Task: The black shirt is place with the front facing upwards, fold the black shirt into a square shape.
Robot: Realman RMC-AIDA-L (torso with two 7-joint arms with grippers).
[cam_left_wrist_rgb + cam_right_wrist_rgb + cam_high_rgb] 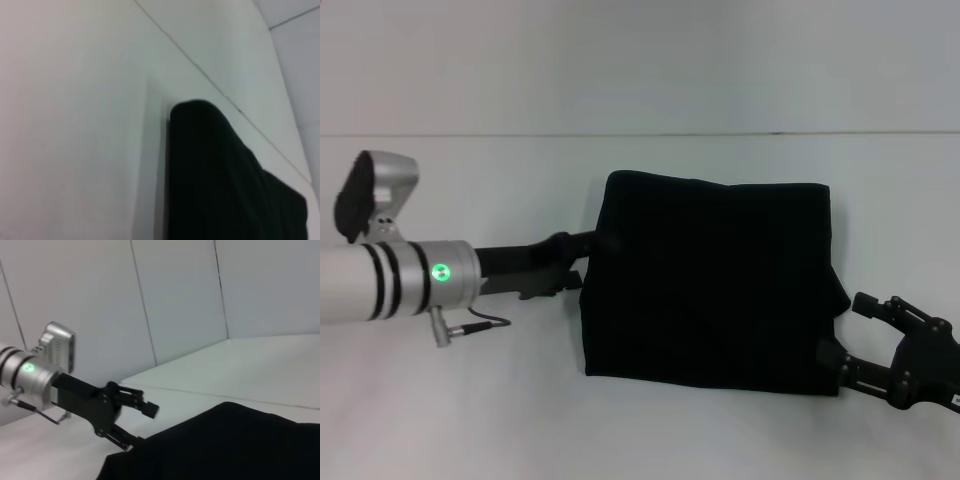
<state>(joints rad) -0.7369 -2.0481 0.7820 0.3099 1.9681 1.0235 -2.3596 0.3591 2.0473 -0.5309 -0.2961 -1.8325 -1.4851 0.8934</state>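
One white table (pixel 470 400) runs back to a pale wall, a seam in the table top straight across the far side; the right wrist view shows panelled wall with dark vertical seams. One black shirt (pixel 710 280), folded into a rough rectangle with plain black side up, no print showing. Two grippers.

Left gripper (pixel 582 252) sits at the shirt's left edge, near the middle, its tip touching or tucked into the cloth. From the right wrist view one finger (pixel 145 407) stands raised off the fabric and a lower one goes under the edge, so the jaws are parted; whether cloth is pinched between them, cannot tell.

Right gripper (pixel 850 335) lies at the shirt's near right corner, fingers spread, one above the corner and one at the hem.

Bare table lies open behind the left gripper, and in front of both.
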